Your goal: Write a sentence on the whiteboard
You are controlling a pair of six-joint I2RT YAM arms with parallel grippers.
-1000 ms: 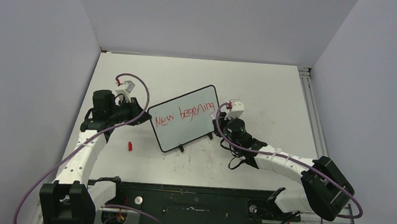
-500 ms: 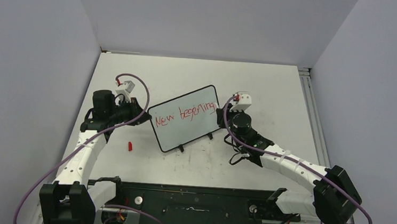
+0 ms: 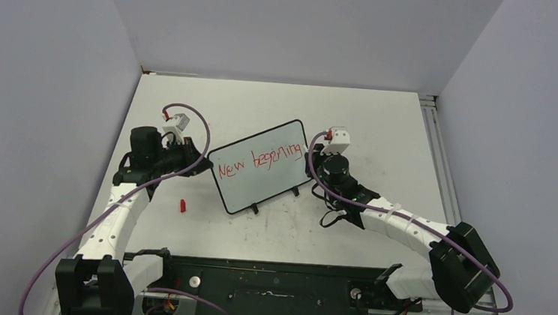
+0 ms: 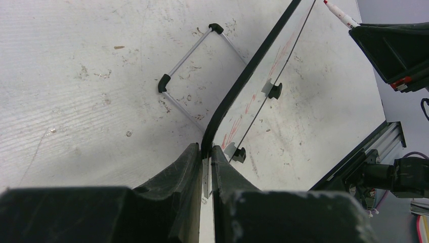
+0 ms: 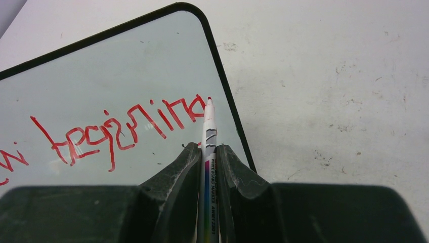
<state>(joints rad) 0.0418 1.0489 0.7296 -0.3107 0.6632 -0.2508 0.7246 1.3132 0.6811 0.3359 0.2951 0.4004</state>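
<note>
Currently, one whiteboard (image 3: 259,186) stands mid-table (image 3: 383,128) on two feet (image 3: 254,209), its left edge pinched by the left gripper (image 4: 206,153), while the right gripper (image 5: 206,154) clamps one marker (image 5: 208,129) whose tip apparently hovers just off the last letter of the sentence (image 3: 276,156).

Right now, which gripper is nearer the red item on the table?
Left. Left gripper clamps the whiteboard just beyond the red item; right gripper is across the whiteboard.

light: bright, even | shadows: soft, faint | wrist views: near fingers (image 5: 174,177) slightly soft | overhead: sharp
</note>
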